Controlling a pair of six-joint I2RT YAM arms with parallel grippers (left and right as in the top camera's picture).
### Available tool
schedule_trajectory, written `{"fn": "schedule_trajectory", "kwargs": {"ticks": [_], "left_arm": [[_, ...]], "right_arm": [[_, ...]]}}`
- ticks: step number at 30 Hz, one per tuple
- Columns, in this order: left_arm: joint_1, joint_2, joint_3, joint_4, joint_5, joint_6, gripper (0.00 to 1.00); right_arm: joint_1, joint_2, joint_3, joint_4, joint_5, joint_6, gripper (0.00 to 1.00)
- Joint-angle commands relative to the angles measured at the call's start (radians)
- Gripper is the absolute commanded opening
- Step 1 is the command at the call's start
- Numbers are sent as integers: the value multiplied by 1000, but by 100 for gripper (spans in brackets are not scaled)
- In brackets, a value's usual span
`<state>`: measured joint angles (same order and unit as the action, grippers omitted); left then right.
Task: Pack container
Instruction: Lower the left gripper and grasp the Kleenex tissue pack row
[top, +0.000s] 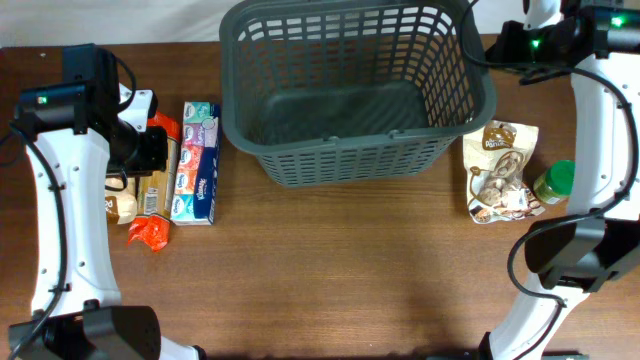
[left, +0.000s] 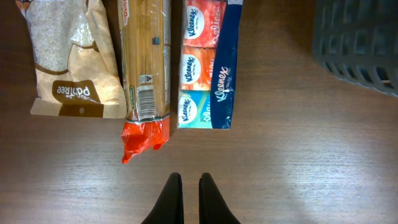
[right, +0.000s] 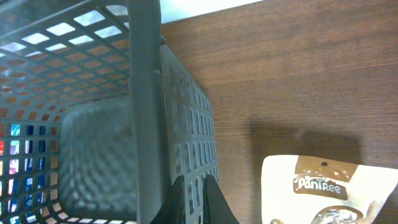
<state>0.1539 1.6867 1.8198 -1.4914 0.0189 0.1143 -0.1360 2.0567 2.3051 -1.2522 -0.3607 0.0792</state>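
The dark grey slotted basket (top: 355, 150) stands at the table's back centre with nothing in it. It fills the left of the right wrist view (right: 93, 124). My left gripper (top: 150, 150) is shut and empty, hovering over the packages at the left; in the left wrist view (left: 191, 177) its fingertips point at bare wood just below them. My right gripper (top: 495, 48) is shut and empty beside the basket's right rim; in the right wrist view (right: 193, 180) its fingertips sit over the basket's outer right wall.
At the left lie a Kleenex tissue pack (top: 195, 162) (left: 208, 62), a spaghetti packet with orange ends (top: 155, 190) (left: 144, 62) and a Pantree rice bag (top: 120, 205) (left: 71, 62). At the right lie another Pantree bag (top: 503, 170) (right: 323, 186) and a green-lidded jar (top: 555, 183).
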Motion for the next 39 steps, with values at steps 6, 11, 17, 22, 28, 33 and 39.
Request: {"fn": "schedule_trajectory", "kwargs": {"ticks": [6, 11, 17, 22, 28, 33, 39], "left_arm": [[7, -31, 13, 3, 11, -8, 2], [7, -31, 13, 3, 11, -8, 7], [7, -31, 14, 13, 11, -9, 32], [7, -31, 14, 14, 11, -9, 45], [7, -30, 14, 22, 11, -9, 86], [7, -24, 13, 20, 11, -9, 74], [7, -4, 10, -2, -20, -8, 58]], "right_arm": [[84, 13, 0, -21, -31, 8, 4], [94, 13, 0, -13, 28, 8, 4], [18, 12, 26, -10, 72, 68, 4], [-78, 12, 37, -5, 42, 122, 4], [-159, 12, 37, -36, -50, 114, 4], [-195, 12, 37, -17, 43, 113, 61], [-230, 12, 37, -11, 167, 113, 99]]}}
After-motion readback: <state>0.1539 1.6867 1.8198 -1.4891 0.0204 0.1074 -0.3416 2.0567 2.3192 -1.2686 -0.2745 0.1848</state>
